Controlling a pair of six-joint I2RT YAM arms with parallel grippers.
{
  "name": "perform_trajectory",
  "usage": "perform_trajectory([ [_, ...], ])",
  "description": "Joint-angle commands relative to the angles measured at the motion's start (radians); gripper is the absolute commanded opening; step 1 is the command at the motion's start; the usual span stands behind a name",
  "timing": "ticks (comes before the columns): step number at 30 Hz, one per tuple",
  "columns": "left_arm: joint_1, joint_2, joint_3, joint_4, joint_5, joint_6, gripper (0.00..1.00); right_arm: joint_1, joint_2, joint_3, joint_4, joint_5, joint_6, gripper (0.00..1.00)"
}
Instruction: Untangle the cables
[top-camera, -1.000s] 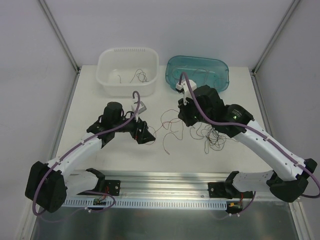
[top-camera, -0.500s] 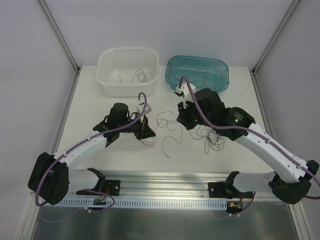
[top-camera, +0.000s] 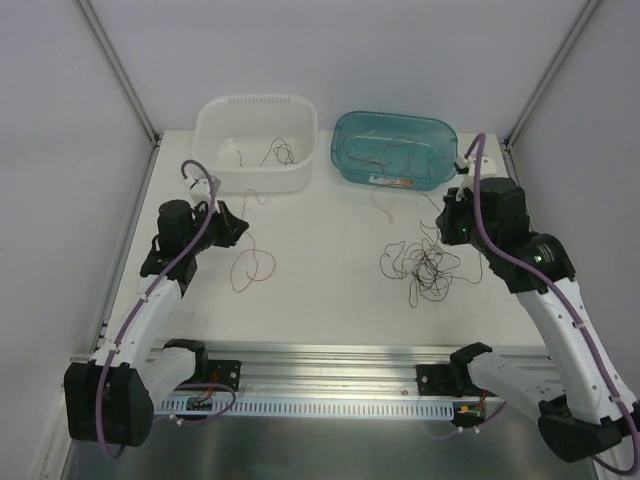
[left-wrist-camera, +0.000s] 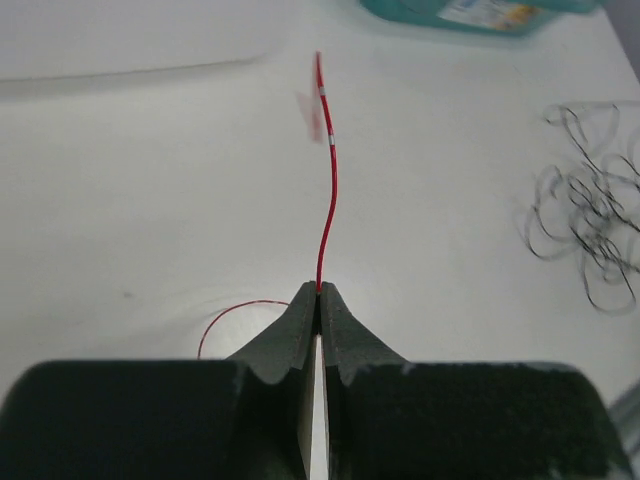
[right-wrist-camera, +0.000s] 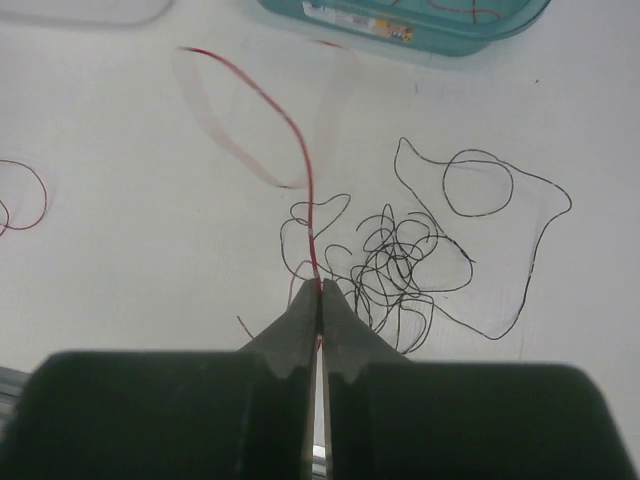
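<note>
The cables are thin red and black wires. My left gripper (top-camera: 241, 230) (left-wrist-camera: 318, 291) is shut on a red cable (left-wrist-camera: 327, 190); one end sticks out ahead of the tips and the rest lies in a loop (top-camera: 251, 268) on the table. My right gripper (top-camera: 442, 231) (right-wrist-camera: 320, 286) is shut on another red cable (right-wrist-camera: 296, 145), which curves up and left, blurred. A black tangle (top-camera: 424, 266) (right-wrist-camera: 398, 258) lies on the table just beside and below the right gripper, and shows far right in the left wrist view (left-wrist-camera: 590, 230).
A white basket (top-camera: 214, 161) at the back left holds a few wires. A teal bin (top-camera: 350, 163) at the back right holds several red wires. A metal rail (top-camera: 330, 362) runs along the near edge. Walls close in both sides.
Both arms have swung apart from the middle, left arm leftward, right arm rightward. The left gripper has shut on a red cable and drawn it away from the black tangle.
</note>
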Motion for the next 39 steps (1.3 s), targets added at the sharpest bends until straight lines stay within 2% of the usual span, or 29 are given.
perform_trajectory([
  [1,0.101,-0.01,-0.002,-0.065,-0.183,-0.107,0.0,-0.055,-0.097,0.039,-0.023,-0.042,0.005,0.01],
  [7,0.14,0.07,0.047,-0.154,-0.205,-0.093,0.0,-0.066,-0.142,0.102,-0.043,-0.06,-0.005,0.01],
  [13,0.141,0.114,0.056,-0.157,-0.084,-0.087,0.0,-0.066,-0.147,0.108,0.009,-0.124,-0.018,0.01],
  [20,0.14,0.165,0.069,-0.16,0.053,-0.079,0.0,-0.068,-0.053,0.151,0.096,-0.204,-0.077,0.01],
  [25,0.137,0.208,0.087,-0.16,0.16,-0.091,0.0,-0.071,0.059,0.197,0.181,-0.155,-0.165,0.01],
  [27,0.133,0.215,0.087,-0.162,0.171,-0.093,0.0,-0.089,0.117,0.229,0.228,-0.094,-0.198,0.01],
  [30,0.129,0.219,0.09,-0.16,0.191,-0.095,0.0,-0.114,0.177,0.257,0.332,-0.082,-0.234,0.01],
  [39,0.115,0.225,0.093,-0.16,0.223,-0.091,0.0,-0.163,0.511,0.445,0.587,-0.034,-0.395,0.01],
])
